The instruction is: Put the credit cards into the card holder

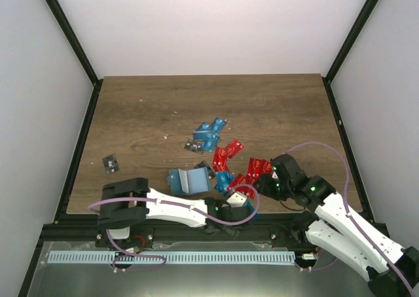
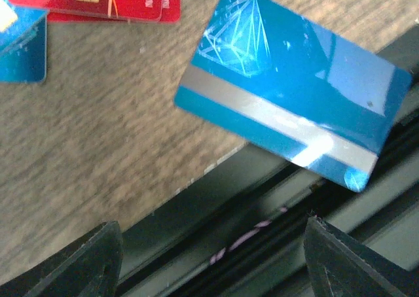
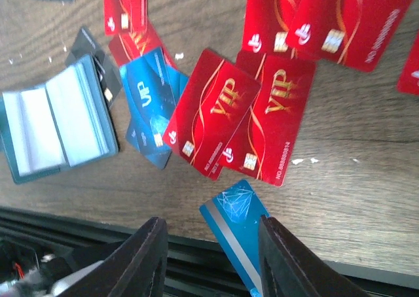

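While both pairs of jaws stand spread and empty, a bright blue card point(image 1: 243, 201) sits at the table's point(image 1: 196, 107) near edge.
Top view: the open teal card holder point(image 1: 188, 180) lies left of it, red cards point(image 1: 228, 154) beyond. Left wrist: the card, silver-striped, lies ahead of my left gripper point(image 2: 213, 244), its long axis slanting down to the right, one end past the edge. Right wrist: it lies under my right gripper point(image 3: 213, 244), between the fingers point(image 3: 147, 258), unpinched.

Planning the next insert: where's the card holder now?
Top view: the card holder lies open by the near edge of the table, left of the red cards.
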### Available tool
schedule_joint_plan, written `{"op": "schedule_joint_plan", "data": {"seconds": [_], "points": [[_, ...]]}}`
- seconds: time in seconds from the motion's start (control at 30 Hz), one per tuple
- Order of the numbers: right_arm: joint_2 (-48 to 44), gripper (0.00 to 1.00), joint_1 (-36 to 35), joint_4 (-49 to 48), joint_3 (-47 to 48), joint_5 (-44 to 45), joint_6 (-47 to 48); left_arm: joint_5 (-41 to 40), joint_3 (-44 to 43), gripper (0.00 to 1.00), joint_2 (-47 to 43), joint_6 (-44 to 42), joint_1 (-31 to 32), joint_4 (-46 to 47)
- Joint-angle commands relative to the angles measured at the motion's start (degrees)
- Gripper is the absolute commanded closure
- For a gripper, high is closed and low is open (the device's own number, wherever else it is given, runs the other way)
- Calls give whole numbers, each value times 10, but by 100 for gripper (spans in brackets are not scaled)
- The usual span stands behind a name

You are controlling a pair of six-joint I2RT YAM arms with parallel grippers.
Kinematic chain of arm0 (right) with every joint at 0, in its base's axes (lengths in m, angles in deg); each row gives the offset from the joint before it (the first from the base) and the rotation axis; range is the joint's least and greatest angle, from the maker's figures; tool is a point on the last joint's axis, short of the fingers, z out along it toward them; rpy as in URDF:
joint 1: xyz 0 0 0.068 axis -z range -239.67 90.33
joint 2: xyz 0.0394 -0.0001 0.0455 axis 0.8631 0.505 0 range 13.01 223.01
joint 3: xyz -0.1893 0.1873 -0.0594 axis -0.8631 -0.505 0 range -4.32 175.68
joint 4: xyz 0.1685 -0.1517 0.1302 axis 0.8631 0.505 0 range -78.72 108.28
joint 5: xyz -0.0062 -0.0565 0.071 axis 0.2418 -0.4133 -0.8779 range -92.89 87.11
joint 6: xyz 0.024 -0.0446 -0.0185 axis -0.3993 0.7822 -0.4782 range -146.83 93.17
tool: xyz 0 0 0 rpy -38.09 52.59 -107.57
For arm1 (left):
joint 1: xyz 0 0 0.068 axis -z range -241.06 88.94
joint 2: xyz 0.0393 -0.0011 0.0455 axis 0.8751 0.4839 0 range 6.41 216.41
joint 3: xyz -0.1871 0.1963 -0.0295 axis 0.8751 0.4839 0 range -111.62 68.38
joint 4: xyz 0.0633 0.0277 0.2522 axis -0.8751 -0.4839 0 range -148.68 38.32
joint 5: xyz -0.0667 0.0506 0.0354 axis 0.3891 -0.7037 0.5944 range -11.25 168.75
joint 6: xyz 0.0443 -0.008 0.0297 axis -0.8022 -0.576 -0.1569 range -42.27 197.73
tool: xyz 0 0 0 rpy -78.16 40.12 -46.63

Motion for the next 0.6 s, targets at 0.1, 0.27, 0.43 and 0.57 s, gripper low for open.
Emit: {"op": "schedule_joint_plan", "data": {"seconds": [0.1, 0.27, 0.43, 0.57], "points": [[42, 57, -3, -34, -62, -89, 11, 122, 100, 24, -110, -12, -43, 126], [49, 48, -3, -15, -71, -91, 8, 254, 190, 23, -152, -9, -92, 289], [85, 50, -3, -23, -86, -95, 8, 328, 210, 20, -130, 9, -110, 373], [103, 53, -3, -32, -94, -97, 10, 357, 217, 19, -106, 47, -115, 425]]}}
